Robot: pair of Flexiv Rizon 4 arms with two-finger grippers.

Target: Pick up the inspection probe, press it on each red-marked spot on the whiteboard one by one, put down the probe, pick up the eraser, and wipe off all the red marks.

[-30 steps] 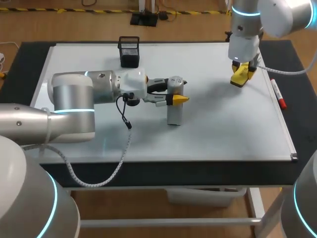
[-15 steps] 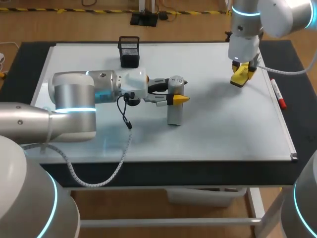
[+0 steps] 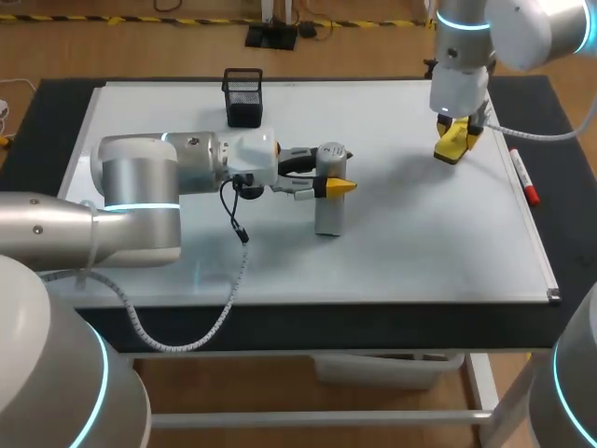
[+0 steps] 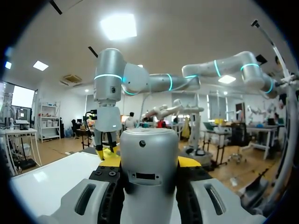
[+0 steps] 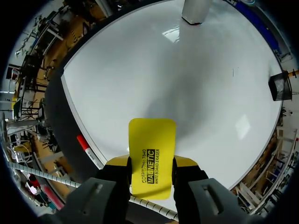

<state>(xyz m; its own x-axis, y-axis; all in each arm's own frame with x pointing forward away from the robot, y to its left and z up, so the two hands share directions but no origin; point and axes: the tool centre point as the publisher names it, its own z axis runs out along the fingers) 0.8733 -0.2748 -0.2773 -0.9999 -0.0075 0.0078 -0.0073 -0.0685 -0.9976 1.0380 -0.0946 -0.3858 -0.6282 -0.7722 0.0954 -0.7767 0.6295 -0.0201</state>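
— While we look down from the head camera, how far along do we judge the job?
— Midway, we think. Centre frame, our left end effector (image 3: 326,183) is clamped on the grey probe (image 3: 328,213), which stands upright on the whiteboard (image 3: 420,243). At upper right, our right end effector (image 3: 454,138) grips the yellow eraser (image 3: 451,149) over the board. We see no red marks on that glossy white surface, but the wiping is not done yet. The probe is not yet set down.
— And the left wrist view?
— The probe (image 4: 149,158) is a smooth, matte metal cylinder with a rounded cap, both fingers pressed against its sides.
— The right wrist?
— The eraser (image 5: 152,154) is a flat, round-cornered slab pinched between the fingers. The whiteboard (image 5: 187,84) ahead shows glare and no red.
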